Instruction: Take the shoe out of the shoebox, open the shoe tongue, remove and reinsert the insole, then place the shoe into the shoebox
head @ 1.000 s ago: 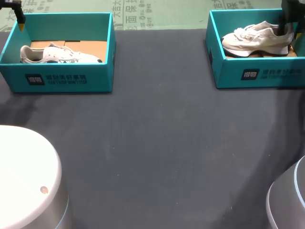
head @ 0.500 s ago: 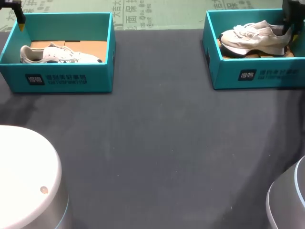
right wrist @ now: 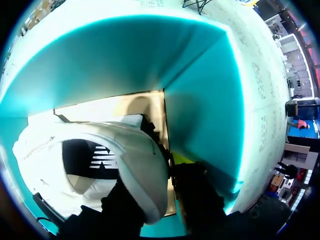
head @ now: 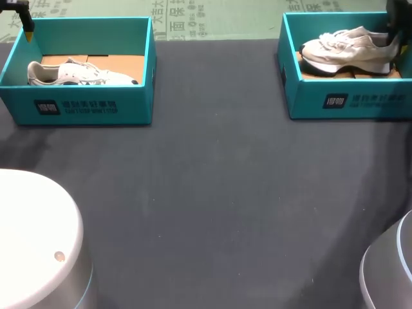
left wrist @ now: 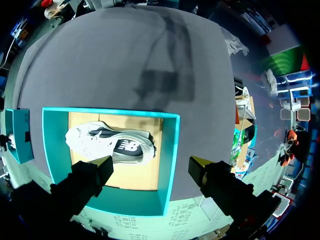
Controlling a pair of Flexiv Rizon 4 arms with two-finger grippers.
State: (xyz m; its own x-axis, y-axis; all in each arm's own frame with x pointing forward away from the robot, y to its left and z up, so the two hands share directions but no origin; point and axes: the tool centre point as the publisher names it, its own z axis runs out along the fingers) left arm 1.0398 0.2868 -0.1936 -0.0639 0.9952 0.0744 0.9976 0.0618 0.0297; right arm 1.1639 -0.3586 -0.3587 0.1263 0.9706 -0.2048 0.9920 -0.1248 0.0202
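Note:
A teal shoebox [head: 302, 106] at the table's far right holds a white shoe [head: 347, 50] with a dark sole, toe pointing left. My right gripper [head: 394, 31] is at its heel. In the right wrist view my right gripper [right wrist: 162, 175] is shut on the shoe's heel collar [right wrist: 145, 165], one finger inside the shoe and one outside against the box wall [right wrist: 205, 100]. A second teal shoebox [head: 84, 106] at the far left holds another white shoe [head: 77, 72]. My left gripper [head: 28, 32] hangs open above that box's back left corner, over the shoe [left wrist: 112, 145].
Dark grey cloth [head: 212, 193] covers the table between and in front of the two boxes. Both boxes have cardboard floors [left wrist: 135, 175]. The rounded bases of my arms sit at the near left [head: 38, 244] and near right [head: 389, 270] corners.
My right gripper has closed on the heel of the right shoe, and the shoe still sits in the box. The right box slid a little left, then back. The left arm has stayed still.

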